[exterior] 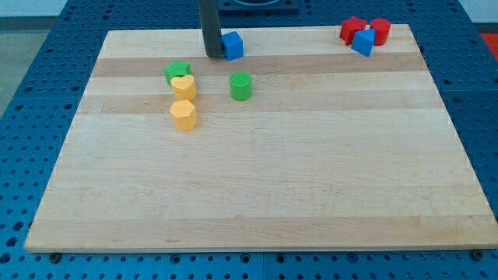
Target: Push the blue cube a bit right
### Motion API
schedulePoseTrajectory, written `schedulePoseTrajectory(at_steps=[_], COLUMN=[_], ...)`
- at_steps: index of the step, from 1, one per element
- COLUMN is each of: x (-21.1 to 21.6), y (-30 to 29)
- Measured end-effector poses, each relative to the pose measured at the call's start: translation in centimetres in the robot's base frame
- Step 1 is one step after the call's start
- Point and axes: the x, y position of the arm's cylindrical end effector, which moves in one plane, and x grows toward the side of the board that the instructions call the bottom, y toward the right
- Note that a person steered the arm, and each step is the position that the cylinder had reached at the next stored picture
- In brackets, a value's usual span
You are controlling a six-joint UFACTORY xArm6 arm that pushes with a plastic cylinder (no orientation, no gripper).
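Observation:
The blue cube [233, 45] sits near the view's top edge of the wooden board [257, 187], a little left of centre. My tip [212, 54] rests on the board right against the cube's left side. The dark rod rises straight up out of the view.
A green block [177, 72], a yellow heart-shaped block [184, 86] and a yellow hexagonal block [184, 114] cluster at the left. A green cylinder [240, 85] stands below the cube. At the top right are a red star-shaped block [352, 29], a red cylinder [380, 29] and a blue block [362, 42].

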Motion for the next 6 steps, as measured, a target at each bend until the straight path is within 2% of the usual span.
schedulePoseTrajectory(at_steps=[2,3,6], x=[0.0,-2.1,-2.1], y=[-3.3,-3.2,9.5])
